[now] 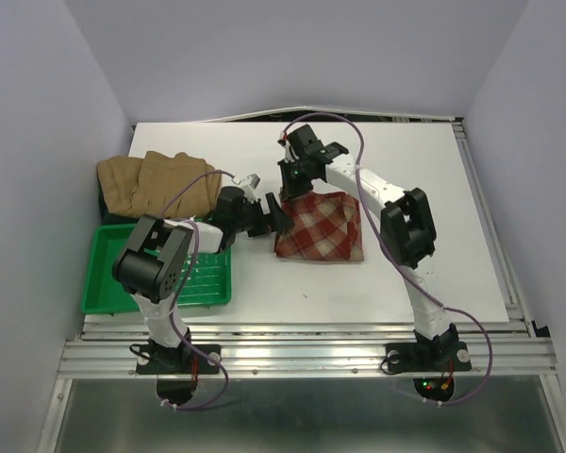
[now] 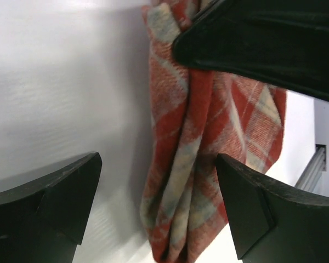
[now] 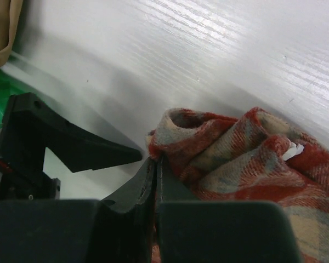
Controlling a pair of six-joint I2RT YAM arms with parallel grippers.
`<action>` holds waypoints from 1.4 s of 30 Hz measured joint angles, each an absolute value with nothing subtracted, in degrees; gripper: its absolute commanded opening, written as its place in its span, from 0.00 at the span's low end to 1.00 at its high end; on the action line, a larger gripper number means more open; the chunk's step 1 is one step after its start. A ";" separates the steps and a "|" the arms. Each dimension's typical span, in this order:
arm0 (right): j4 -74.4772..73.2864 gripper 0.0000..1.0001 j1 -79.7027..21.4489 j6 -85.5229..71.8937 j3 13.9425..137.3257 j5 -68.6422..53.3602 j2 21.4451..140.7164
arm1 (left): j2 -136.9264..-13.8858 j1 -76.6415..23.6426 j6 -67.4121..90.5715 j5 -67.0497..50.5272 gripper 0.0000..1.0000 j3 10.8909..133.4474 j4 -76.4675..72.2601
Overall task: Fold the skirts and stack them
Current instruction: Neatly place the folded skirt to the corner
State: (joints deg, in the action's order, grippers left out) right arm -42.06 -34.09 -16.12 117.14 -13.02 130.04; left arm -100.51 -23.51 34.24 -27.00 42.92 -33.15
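The red-and-cream plaid skirt (image 1: 321, 226) lies folded on the white table at mid-table. My left gripper (image 1: 275, 217) is open at its left edge. In the left wrist view the folded plaid edge (image 2: 186, 181) sits between the spread fingers (image 2: 60, 192) of the gripper (image 2: 159, 159). My right gripper (image 1: 285, 193) is shut on the skirt's top-left corner. In the right wrist view the gripper (image 3: 156, 164) pinches the bunched plaid cloth (image 3: 236, 159) at its tips. The tan-brown skirts (image 1: 156, 179) lie piled at the back left.
The green ribbed tray (image 1: 160, 274) stands at the front left under the left arm, with the tan pile just behind it. The two grippers are close together at the plaid skirt's left edge. White walls enclose the table.
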 measured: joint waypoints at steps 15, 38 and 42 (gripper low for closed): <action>-42.04 0.00 -33.43 -16.75 117.14 -15.33 129.45 | -111.53 -23.53 50.52 -36.36 0.94 41.12 -59.83; -42.02 0.00 -33.32 -18.50 117.14 -16.97 128.92 | -116.20 -24.29 52.36 -31.90 0.58 47.29 -56.47; -42.09 0.25 -33.32 -18.31 117.14 -16.73 128.92 | -116.14 -24.32 51.20 -31.68 0.35 48.42 -53.32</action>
